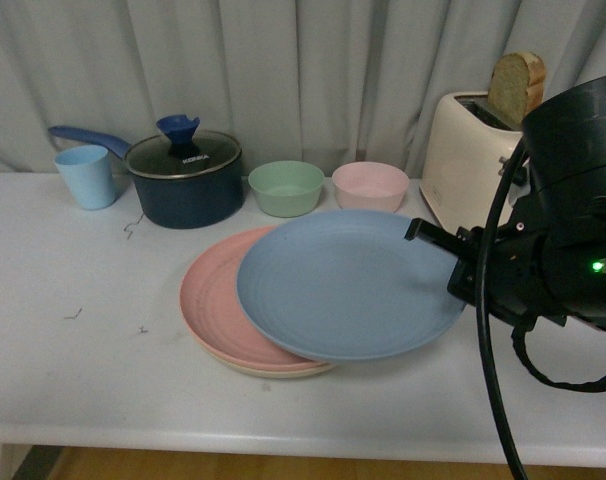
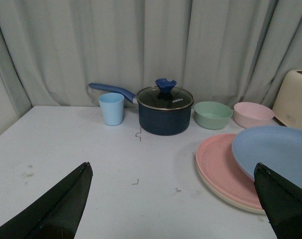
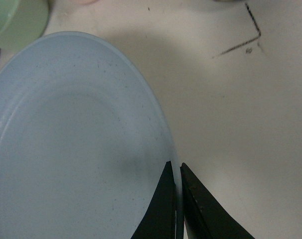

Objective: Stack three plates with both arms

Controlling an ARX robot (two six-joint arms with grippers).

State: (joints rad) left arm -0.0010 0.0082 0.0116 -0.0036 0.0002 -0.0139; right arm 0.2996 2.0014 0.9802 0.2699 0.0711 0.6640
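Front view, right gripper (image 1: pixel 461 262) clenching rim of round matte blue plate (image 1: pixel 348 283), overlapping pink plate (image 1: pixel 211 300) and cream plate (image 1: pixel 273 370), left gripper (image 2: pixel 173 206) spreading wide.

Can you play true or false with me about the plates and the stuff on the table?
1. The right pincer is pinching the blue plate's rim. True.
2. The blue plate sits squarely centred on the pink plate. False: it is shifted toward the toaster side.
3. There is bread in the toaster. True.
4. The pot has no lid. False: a glass lid with a blue knob is on it.
5. The left pincer is holding a plate. False: it is open and holds nothing.
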